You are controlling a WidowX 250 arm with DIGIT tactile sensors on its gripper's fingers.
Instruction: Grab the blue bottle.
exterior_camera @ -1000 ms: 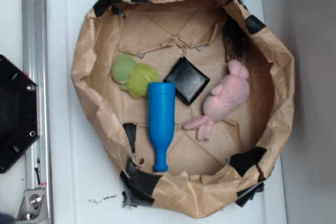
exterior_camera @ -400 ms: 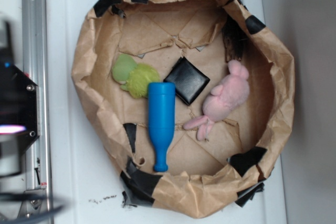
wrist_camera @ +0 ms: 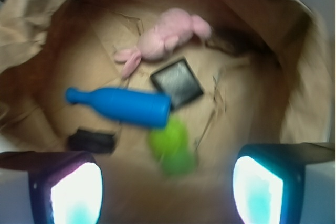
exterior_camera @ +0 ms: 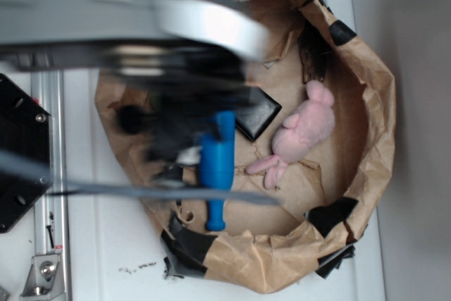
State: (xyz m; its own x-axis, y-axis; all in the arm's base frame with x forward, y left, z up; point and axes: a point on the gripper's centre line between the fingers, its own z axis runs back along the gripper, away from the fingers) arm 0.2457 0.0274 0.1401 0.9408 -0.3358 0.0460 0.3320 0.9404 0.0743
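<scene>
- Exterior view: The blue bottle point(exterior_camera: 215, 167) is seen lying on its side on the floor of the paper bowl point(exterior_camera: 373, 103), with its narrow neck toward the near rim. Much of the bowl is covered by the blurred arm point(exterior_camera: 141, 26), so the pincer cannot be made out here and its state cannot be told from this view.
- Exterior view: The black square point(exterior_camera: 257, 114) lies just beside the wide end of the bottle, and the pink plush toy point(exterior_camera: 299, 135) is near on the other side. If the descent is misplaced, one of these may be caught instead of the bottle.
- Wrist view: The two fingers point(wrist_camera: 71, 192) of the pincer point(wrist_camera: 165, 192) are seen wide apart at the lower corners, and nothing is held between them. The bottle lies above them in the picture, not yet between them.
- Wrist view: The green plush toy point(wrist_camera: 173, 148) touches the bottle at its wide end. It may be pinched together with the bottle, and the grip would then be soft and weak.
- Wrist view: The bottle looks smooth and round, so it may roll or slip out if the fingers are closed off-centre or across the thin neck.
- Wrist view: The crumpled paper wall is high around the fingers; it may be struck or dragged.
</scene>
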